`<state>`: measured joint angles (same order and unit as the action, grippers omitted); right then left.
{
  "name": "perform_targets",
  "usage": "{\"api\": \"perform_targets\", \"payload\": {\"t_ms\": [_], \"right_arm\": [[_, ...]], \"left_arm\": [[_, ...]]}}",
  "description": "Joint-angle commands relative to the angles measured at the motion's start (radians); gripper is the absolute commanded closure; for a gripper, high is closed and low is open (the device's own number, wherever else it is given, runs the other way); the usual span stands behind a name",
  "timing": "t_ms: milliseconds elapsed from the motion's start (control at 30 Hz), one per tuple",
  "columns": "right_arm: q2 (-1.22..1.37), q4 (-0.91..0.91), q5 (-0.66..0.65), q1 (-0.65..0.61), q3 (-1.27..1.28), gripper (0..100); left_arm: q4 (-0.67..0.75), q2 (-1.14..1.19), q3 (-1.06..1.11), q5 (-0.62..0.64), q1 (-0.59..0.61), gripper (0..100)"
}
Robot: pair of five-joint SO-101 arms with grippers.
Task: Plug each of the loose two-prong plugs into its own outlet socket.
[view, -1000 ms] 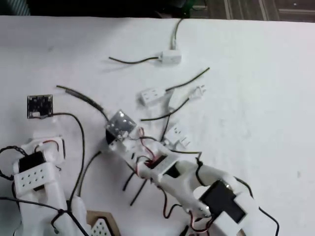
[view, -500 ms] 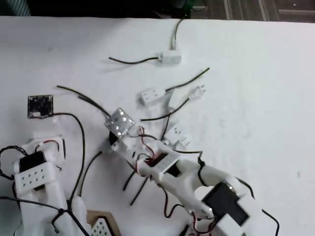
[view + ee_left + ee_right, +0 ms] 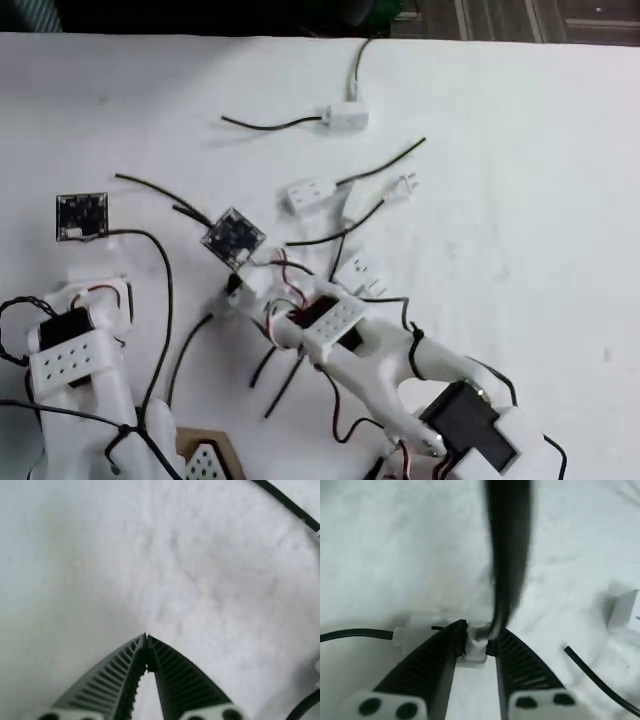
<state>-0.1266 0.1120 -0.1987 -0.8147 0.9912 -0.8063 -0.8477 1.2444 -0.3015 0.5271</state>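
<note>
My right gripper is shut on a small white plug whose black cable rises away from the fingers. A second white piece with a black lead lies on the table against the plug. In the high view the right arm stretches from the near right to the table's middle. White outlet sockets lie at the back, in the middle and beside the arm. A loose plug lies right of the middle one. My left gripper is shut and empty above bare table.
Loose black cables cross the white table left of the middle. The left arm sits at the near left corner, with a cable looping beside it. A black cable passes the left gripper's far side.
The right arm's wrist has turned and shifted slightly left and back. The black cable beside it has shifted with it. The left arm has not moved.
</note>
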Motion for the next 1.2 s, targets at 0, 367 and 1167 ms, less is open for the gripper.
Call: {"api": "perform_targets", "payload": {"t_ms": [0,367,1167], "right_arm": [[-0.062,0.036,0.003,0.015,-0.012,85.1],[-0.185,0.076,0.095,0.013,-0.015,83.4],[0.042,0.13,0.092,0.013,-0.077,98.2]], "left_arm": [[0.008,-0.018,-0.043,0.005,-0.01,97],[0.008,-0.018,-0.043,0.005,-0.01,97],[0.008,-0.018,-0.043,0.005,-0.01,97]]}}
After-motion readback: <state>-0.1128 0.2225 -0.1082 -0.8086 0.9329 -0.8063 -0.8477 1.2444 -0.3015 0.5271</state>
